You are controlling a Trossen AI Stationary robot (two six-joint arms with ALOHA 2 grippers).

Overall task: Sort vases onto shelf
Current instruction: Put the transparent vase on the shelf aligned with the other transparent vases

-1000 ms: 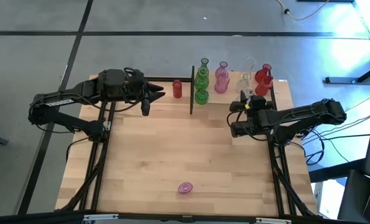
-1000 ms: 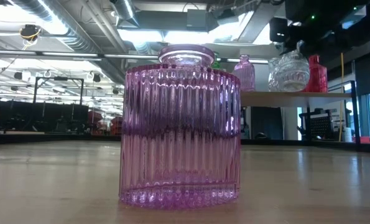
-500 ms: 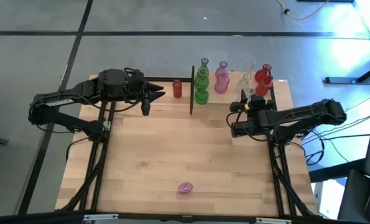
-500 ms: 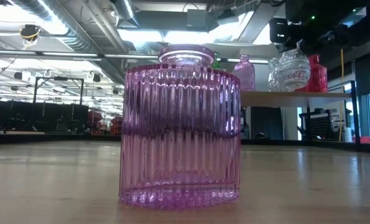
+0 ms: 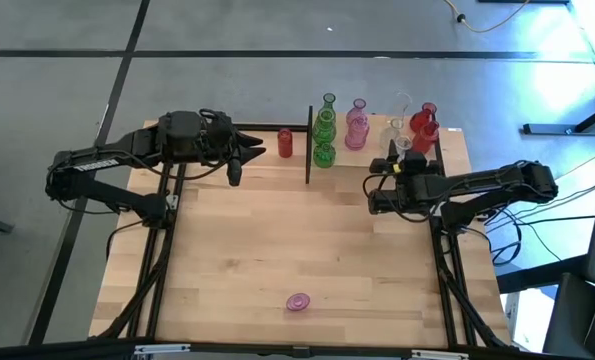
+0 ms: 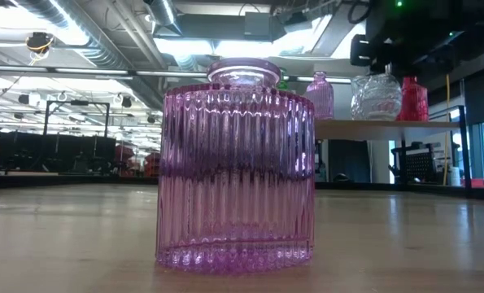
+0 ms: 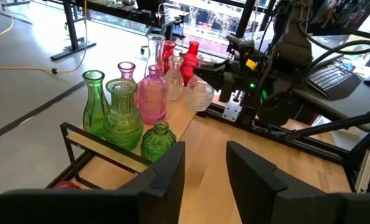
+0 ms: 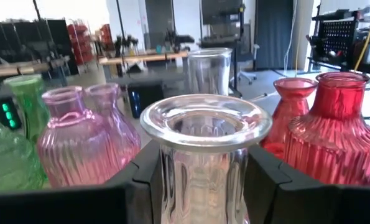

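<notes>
Clear glass vase [image 8: 204,158]: pinched at the neck between the two dark fingers [image 8: 148,180] of the right gripper [image 5: 395,152]; the wide round mouth faces the wrist camera. In the low view its bulbous ribbed body [image 6: 377,96] hangs under the dark gripper housing, at the level of the shelf board.

Change from earlier frame: right gripper and clear vase sit slightly nearer the shelf [image 5: 377,152] than half a second ago in the high view; in the low view the vase body stands a little lower and the arm covers more of the upper corner.

Right gripper: closed on the clear vase neck, at the shelf's front edge, just in front of the red vases [image 5: 424,125].

Left gripper [image 5: 245,158]: fingers [image 7: 167,177] spread apart with nothing between them; hovering beside the shelf's black upright post [image 5: 308,143], on the side away from the vases. Unchanged.

Shelf contents: green vases [image 5: 324,132] next to the post, pink vases [image 5: 356,124] beyond them, red vases at the far end, a tall clear one [image 5: 402,108] at the back.

Small red vase [image 5: 285,143]: on the table, just outside the post, near the left gripper.

Pink ribbed vase [image 5: 297,301]: upright on the table [image 5: 277,240], well apart from the shelf, at the front edge. Unmoved.
</notes>
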